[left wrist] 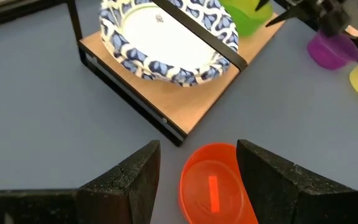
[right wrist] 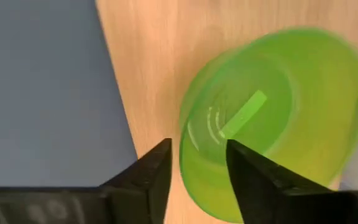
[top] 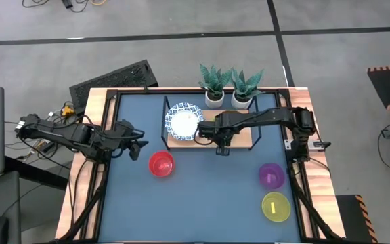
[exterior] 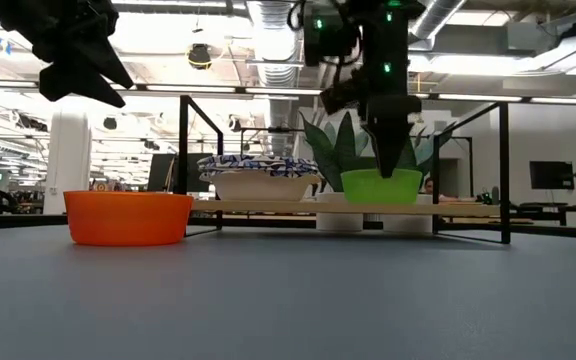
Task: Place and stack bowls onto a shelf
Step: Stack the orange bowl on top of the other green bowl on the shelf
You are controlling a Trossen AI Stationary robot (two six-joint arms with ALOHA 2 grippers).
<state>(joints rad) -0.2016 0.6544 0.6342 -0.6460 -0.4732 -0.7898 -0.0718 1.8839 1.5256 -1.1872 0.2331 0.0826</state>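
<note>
The shelf (top: 244,141) stands at the table's far middle. A stack of white bowls with blue rims (top: 184,120) rests on its left half. The green bowl (exterior: 381,186) sits base-down on the board's right half, hidden under the right arm in the high view. My right gripper (right wrist: 199,149) is open above it, one finger inside the bowl and one outside its rim. My left gripper (left wrist: 197,149) is open, raised above the table just left of the red bowl (top: 160,163). The purple bowl (top: 271,175) and yellow bowl (top: 275,207) stand on the table at the right. My right gripper comes down from above over the green bowl's rim (right wrist: 184,163), with one finger on each side of the wall. A gap shows between the rim and the inner finger (right wrist: 247,177). Whether the outer finger touches the rim, I cannot tell.
Two small white pots with plants (top: 229,87) stand just behind the shelf. The shelf's black wire frame (exterior: 183,160) rises at its corners and runs front to back along the top of each end. Bare blue tabletop (top: 202,203) lies between the red bowl and the yellow bowl.
</note>
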